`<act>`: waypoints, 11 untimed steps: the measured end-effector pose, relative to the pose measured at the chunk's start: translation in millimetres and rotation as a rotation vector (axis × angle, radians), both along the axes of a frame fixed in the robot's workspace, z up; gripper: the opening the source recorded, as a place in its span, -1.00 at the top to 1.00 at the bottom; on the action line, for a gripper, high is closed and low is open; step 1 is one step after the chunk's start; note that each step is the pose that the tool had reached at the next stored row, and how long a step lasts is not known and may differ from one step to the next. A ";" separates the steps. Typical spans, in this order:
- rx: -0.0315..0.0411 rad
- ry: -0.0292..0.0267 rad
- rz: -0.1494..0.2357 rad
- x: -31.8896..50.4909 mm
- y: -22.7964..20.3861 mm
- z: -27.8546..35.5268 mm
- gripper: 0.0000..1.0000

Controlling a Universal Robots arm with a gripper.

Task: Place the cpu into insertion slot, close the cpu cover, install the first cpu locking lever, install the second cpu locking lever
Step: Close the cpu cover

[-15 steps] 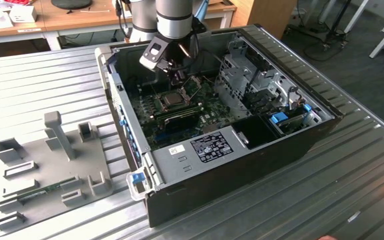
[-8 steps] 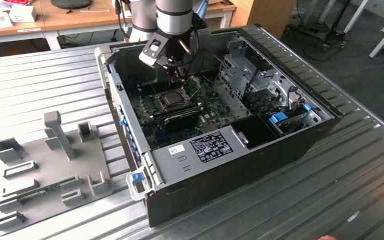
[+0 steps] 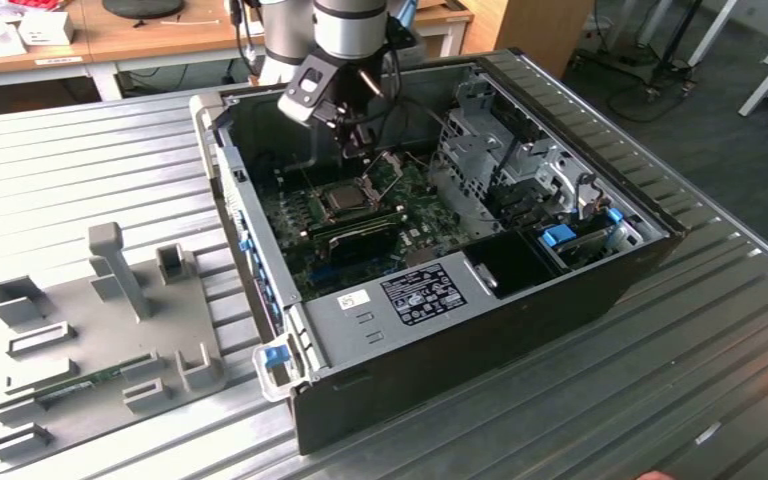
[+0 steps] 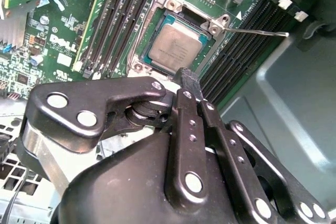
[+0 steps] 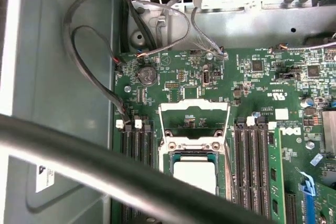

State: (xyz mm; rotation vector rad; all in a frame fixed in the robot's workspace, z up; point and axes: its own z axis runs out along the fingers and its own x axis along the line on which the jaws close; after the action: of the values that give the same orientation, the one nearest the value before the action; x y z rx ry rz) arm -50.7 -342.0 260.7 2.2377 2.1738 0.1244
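The cpu (image 4: pixel 176 48) lies flat in the insertion slot (image 4: pixel 140 65) on the green board; it is seen too in the first wrist view (image 5: pixel 194 174). The cpu cover (image 5: pixel 194 107) is swung open behind the slot, and board parts show through its cut-out. A thin locking lever (image 4: pixel 260 32) sticks out sideways from one slot corner. My gripper (image 4: pixel 189 80) hovers just off the slot's edge, shut with nothing between its fingers. In the exterior view the gripper (image 3: pixel 353 152) hangs inside the open computer case, a little above and behind the cpu (image 3: pixel 344 200).
Long black memory strips (image 4: pixel 118 19) flank the slot on both sides. A grey drive cage (image 3: pixel 491 150) and loose cables (image 5: pixel 89 51) stand close by inside the case. A grey fixture plate (image 3: pixel 91 330) lies on the ribbed metal table at the exterior view's left.
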 end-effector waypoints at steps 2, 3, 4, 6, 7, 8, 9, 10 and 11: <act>0.0000 0.0002 0.000 0.0 0.0 2.2 0.79; 0.0000 0.0001 0.000 0.0 0.0 3.1 0.79; 0.0001 0.0002 0.000 0.0 0.0 3.5 0.79; 0.0002 0.0000 0.000 0.0 0.0 3.5 0.79; 0.0002 0.0001 0.000 0.1 0.0 3.5 0.79; 0.0001 0.0002 0.000 0.4 0.0 3.6 0.79; -0.0001 0.0003 0.000 1.2 0.0 3.6 0.79; -0.0002 0.0003 0.000 2.5 0.0 3.7 0.79; -0.0001 0.0002 0.000 3.9 0.0 3.6 0.79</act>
State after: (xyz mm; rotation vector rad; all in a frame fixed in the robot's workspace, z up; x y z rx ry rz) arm -46.7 -342.0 264.3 2.2378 2.1739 0.1241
